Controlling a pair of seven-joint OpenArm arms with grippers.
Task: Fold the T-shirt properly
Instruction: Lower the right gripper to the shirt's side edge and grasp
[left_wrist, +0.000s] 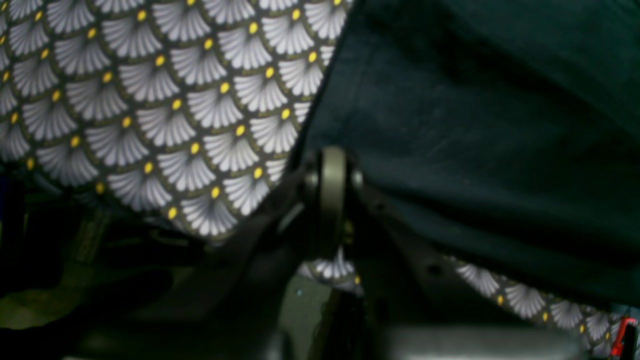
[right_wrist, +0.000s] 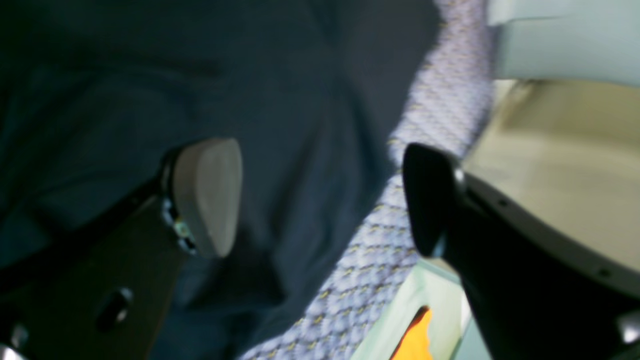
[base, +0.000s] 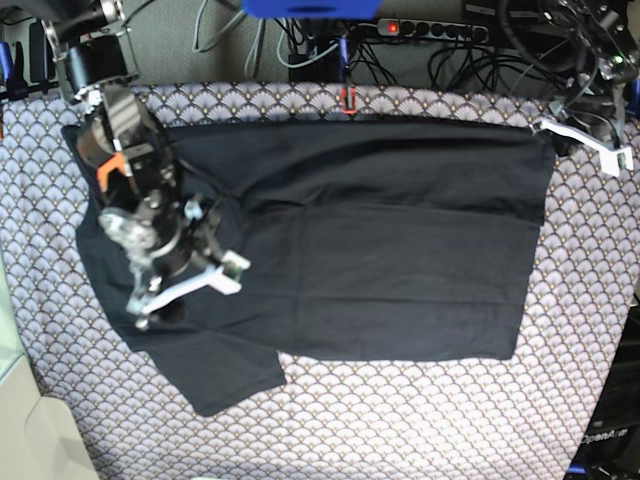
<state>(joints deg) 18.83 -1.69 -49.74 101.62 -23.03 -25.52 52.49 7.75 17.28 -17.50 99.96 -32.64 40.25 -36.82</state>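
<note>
The dark T-shirt lies spread on the scallop-patterned tablecloth, with one sleeve sticking out at the front left. My right gripper hovers over the shirt's left part, open. In the right wrist view its two fingers stand wide apart over the dark fabric, with nothing between them. My left gripper sits at the shirt's far right corner. In the left wrist view its fingertips are pressed together right where the shirt's corner meets them.
A power strip and tangled cables run behind the table. A small red clip sits at the cloth's far edge. The table's left edge borders a pale surface. Something orange shows past the cloth's edge in the right wrist view.
</note>
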